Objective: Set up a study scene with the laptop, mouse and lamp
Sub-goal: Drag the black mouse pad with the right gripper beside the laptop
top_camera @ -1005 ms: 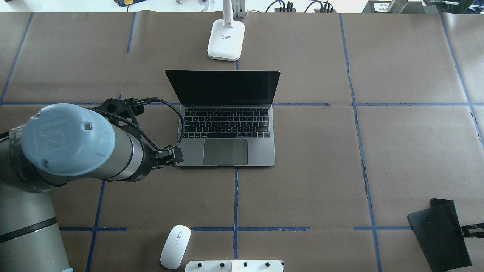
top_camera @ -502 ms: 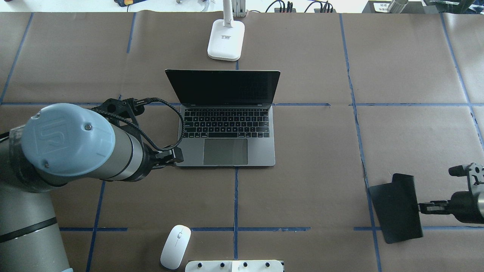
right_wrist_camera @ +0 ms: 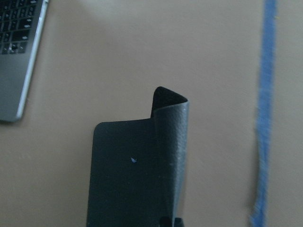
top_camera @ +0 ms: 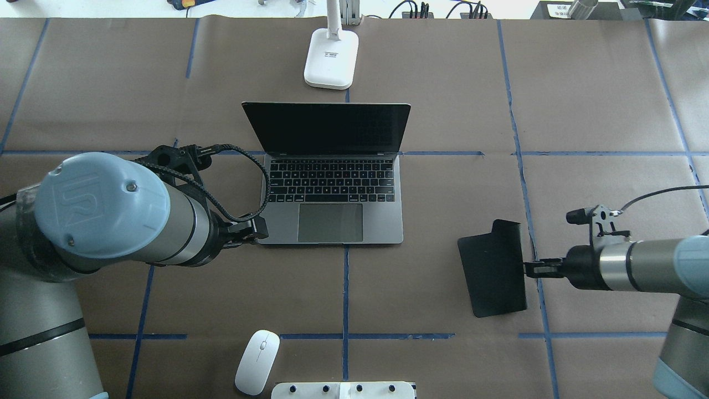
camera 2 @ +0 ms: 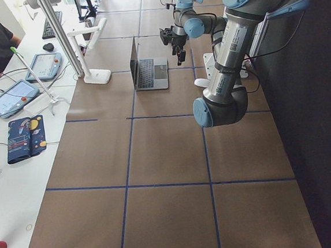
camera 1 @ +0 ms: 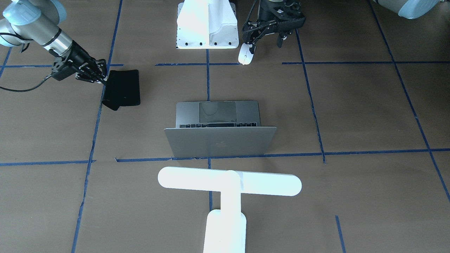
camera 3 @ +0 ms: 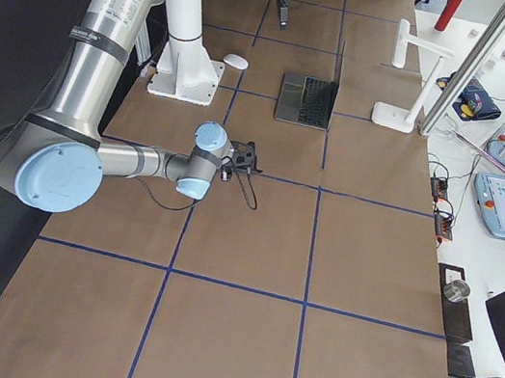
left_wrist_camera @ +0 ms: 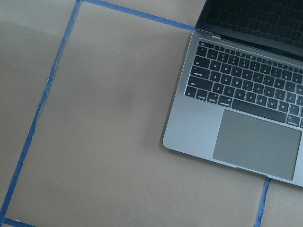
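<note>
Nearest the robot, well in front of the laptop [top_camera: 329,172] and roughly in line with its middle, a white block [top_camera: 343,390] with bolt holes sits at the edge of the table [top_camera: 443,83]. The mouse [top_camera: 257,362] lies flat on the brown paper, also well in front of the laptop and off toward its left side, with no gripper touching it. Further in, the left gripper [camera 1: 266,42] hangs above the paper just off the laptop's front left corner. Its fingers are spread and hold nothing, and its wrist camera looks down on that corner and the bare paper beside it. On the laptop's right, apart from it and about level with its front edge, the right gripper [top_camera: 526,269] is clamped on the edge of a black mat [top_camera: 493,271] that is farthest from the laptop. The mat reaches from the fingers toward the laptop, and its far right corner is curled up. Part of it rests on the paper. The laptop stands open at the middle of the table, with the screen dark and the keyboard and trackpad facing the robot. Behind its lid, in line with its middle, the lamp [top_camera: 330,58] stands upright on its base, its bar running parallel to the lid.
</note>
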`<state>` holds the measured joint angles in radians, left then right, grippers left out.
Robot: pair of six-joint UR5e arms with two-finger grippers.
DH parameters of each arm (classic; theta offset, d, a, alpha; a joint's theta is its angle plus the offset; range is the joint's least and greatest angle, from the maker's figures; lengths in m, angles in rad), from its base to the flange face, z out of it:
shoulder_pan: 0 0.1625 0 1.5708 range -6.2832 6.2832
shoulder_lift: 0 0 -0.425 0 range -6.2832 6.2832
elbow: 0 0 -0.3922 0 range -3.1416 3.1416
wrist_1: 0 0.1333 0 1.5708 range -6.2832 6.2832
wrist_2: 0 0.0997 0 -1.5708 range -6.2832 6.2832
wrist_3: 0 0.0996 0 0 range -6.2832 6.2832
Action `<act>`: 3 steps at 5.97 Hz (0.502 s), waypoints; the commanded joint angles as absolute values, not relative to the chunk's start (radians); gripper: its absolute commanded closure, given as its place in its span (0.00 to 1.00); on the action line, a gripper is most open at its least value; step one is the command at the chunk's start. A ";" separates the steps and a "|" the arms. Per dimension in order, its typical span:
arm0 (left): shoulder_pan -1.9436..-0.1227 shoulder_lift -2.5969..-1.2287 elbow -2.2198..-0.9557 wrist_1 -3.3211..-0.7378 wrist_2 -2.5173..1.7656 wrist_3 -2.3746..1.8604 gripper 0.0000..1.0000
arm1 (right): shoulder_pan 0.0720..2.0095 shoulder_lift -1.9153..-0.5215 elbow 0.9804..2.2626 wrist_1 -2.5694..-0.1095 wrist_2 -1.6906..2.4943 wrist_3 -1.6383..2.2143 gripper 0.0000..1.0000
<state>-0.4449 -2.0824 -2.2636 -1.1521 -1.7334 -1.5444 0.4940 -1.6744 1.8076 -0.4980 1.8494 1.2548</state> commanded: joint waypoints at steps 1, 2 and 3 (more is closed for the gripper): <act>-0.446 -2.082 -2.263 -1.160 -1.733 -1.545 0.00 | 0.546 -1.457 1.795 -0.747 1.838 1.255 1.00; -0.446 -2.082 -2.263 -1.161 -1.732 -1.545 0.00 | 0.576 -1.390 1.754 -0.809 1.838 1.253 1.00; -0.446 -2.082 -2.263 -1.161 -1.733 -1.546 0.00 | 0.593 -1.343 1.696 -0.811 1.839 1.253 1.00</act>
